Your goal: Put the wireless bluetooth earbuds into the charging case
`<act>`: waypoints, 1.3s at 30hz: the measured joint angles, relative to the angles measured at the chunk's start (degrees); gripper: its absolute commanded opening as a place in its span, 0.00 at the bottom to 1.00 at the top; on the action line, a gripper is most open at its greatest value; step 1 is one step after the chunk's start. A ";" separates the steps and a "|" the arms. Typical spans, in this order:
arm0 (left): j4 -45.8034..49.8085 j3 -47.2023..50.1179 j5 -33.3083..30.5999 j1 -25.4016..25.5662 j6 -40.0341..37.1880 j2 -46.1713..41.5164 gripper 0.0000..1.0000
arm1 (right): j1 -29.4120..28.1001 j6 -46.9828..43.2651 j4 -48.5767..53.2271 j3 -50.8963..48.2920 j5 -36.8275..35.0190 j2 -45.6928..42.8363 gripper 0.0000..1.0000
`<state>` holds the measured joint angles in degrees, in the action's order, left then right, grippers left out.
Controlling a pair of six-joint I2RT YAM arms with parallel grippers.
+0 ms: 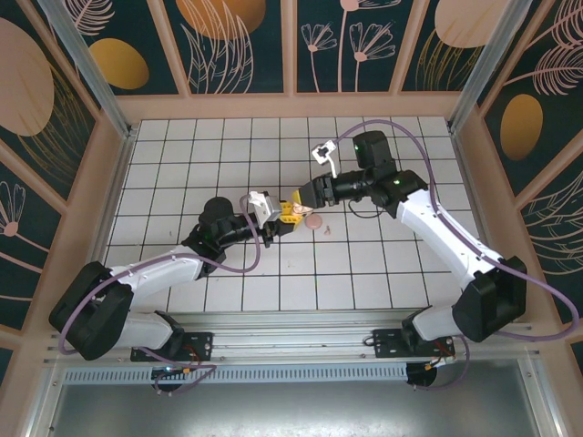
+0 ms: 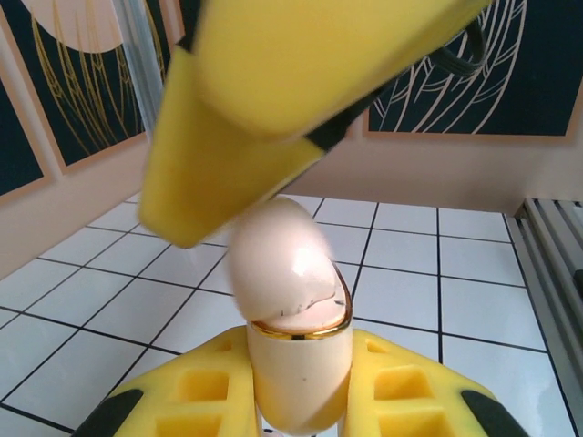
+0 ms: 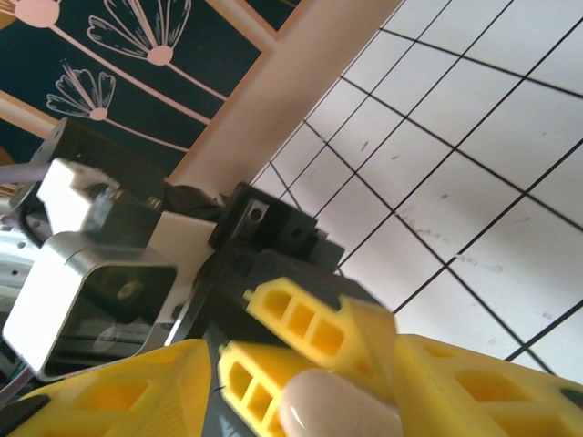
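Observation:
My left gripper [image 2: 301,369] is shut on the charging case [image 2: 301,378], a pale beige box with a gold rim that stands upright between the yellow fingers [image 2: 182,391]. Its rounded lid [image 2: 278,259] is tilted partly up on the hinge. My right gripper [image 3: 305,364] is open, its jaws spread either side of the lid [image 3: 337,411]. One of its yellow fingers [image 2: 273,91] rests on top of the lid. Both grippers meet at mid-table, the left gripper [image 1: 288,211] beside the right gripper [image 1: 306,198]. One pale earbud and a round pink disc lie on the tiles just below the right gripper.
The white tiled floor [image 1: 383,264] is boxed in by pinkish wooden walls [image 1: 291,106] on three sides. A purple cable loops from the right arm [image 1: 437,228] over the back tiles. The left arm [image 1: 155,273] stretches in from the lower left.

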<state>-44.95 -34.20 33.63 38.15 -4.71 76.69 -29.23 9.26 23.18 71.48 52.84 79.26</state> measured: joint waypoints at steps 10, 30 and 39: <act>1.09 -0.33 -3.50 0.02 2.80 -0.70 0.14 | 1.29 2.49 -1.22 -4.28 -1.03 -6.78 0.52; 16.31 -2.10 -17.33 -2.75 33.99 2.82 0.13 | 7.61 16.44 -13.03 -13.81 -14.45 -11.76 0.51; 20.52 -2.08 -16.11 -7.96 44.26 4.63 0.11 | 7.58 19.47 -14.01 -16.15 -17.05 -11.76 0.50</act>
<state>-24.43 -36.27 17.52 30.20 39.55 81.32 -21.65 28.73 9.17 55.33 35.79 67.51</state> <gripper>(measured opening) 0.186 0.507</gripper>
